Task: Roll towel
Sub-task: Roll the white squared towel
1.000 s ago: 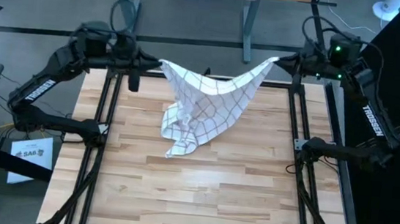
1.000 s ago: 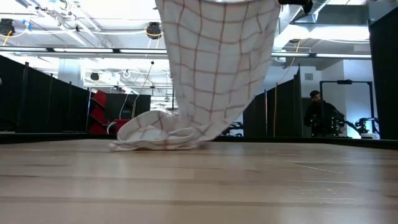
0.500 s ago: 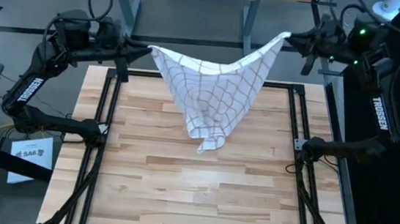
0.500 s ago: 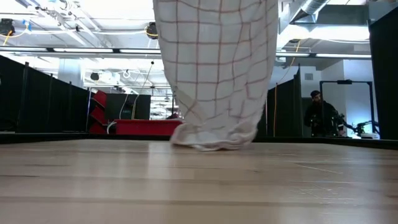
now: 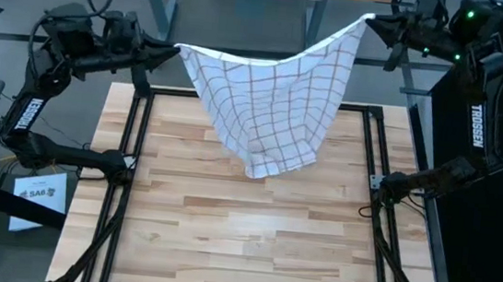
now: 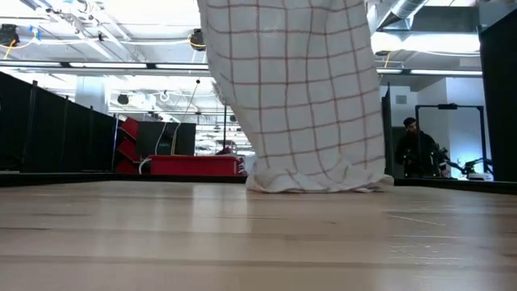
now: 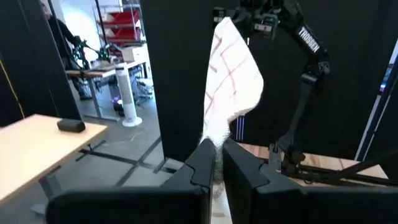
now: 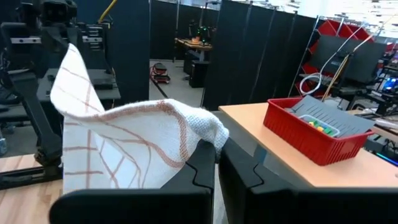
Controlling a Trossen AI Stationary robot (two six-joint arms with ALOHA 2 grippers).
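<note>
Left gripper (image 5: 175,51) pinches one top corner of the checked towel (image 5: 269,101), fingers (image 7: 202,163) clamped on the cloth, up at the far left of the wooden table (image 5: 251,243). Right gripper (image 5: 371,21) clamps the opposite corner, high beyond the far right edge, its fingers (image 8: 239,168) tight on the hem. Between them the towel hangs spread like a sagging sheet, and from table height its bunched lower edge (image 6: 319,183) just touches the planks. Black frame rails (image 5: 135,148) run down both sides of the butcher-block top. Beyond: dark partition panels (image 6: 56,129), a red bin (image 6: 194,165) on the floor, a red tray (image 8: 314,134) of parts on a neighbouring desk, and a person (image 6: 416,149) standing at the right.
</note>
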